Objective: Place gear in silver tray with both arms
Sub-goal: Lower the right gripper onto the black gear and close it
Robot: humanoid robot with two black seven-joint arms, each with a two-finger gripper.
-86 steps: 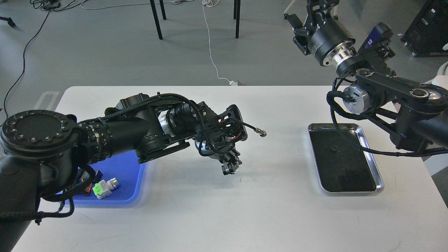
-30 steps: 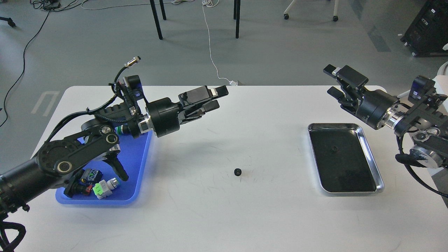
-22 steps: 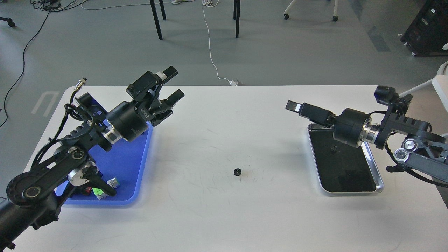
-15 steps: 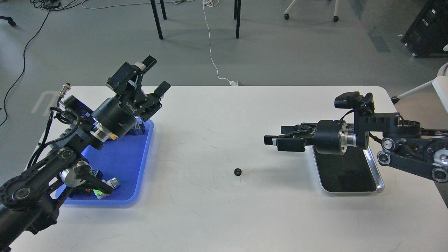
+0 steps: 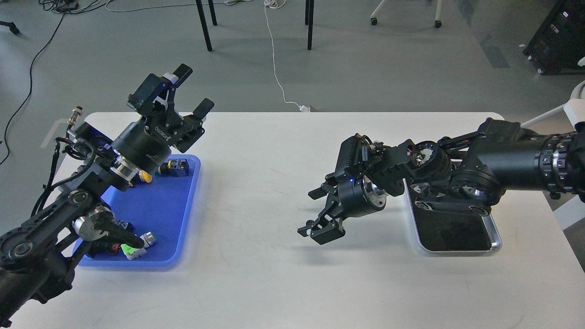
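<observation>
Blue plastic, the parts tray (image 5: 157,214) lay below and just behind the left gripper (image 5: 185,91), holding a yellow-capped button (image 5: 144,177), a dark blue-faced block (image 5: 179,167) and a green and white connector (image 5: 133,249) near its front edge, partly hidden by the left arm's (image 5: 68,214) elbow joints. The silver tray (image 5: 496,237) sat directly behind the right gripper (image 5: 313,226), toward the right arm's (image 5: 512,160) base; the wrist and forearm covered most of its far half, so only the dark near part and the shiny rim showed. The gear (image 5: 311,223) was a small black toothed speck right at the lower fingertips of the right gripper, on the table and well outside the silver tray; whether the fingers touched it could not be told.

The white table (image 5: 256,283) carried faint scuffs ahead of the right gripper. Beyond it lay grey floor with black chair legs (image 5: 205,27), a white cord (image 5: 274,59) and black cables (image 5: 32,68).

The left arm was folded up over the blue tray, its gripper raised and tilted away, fingers spread wide with nothing between them. The right arm reached across from the right edge, wrist bent down, its gripper angled to the tabletop with fingers parted.
</observation>
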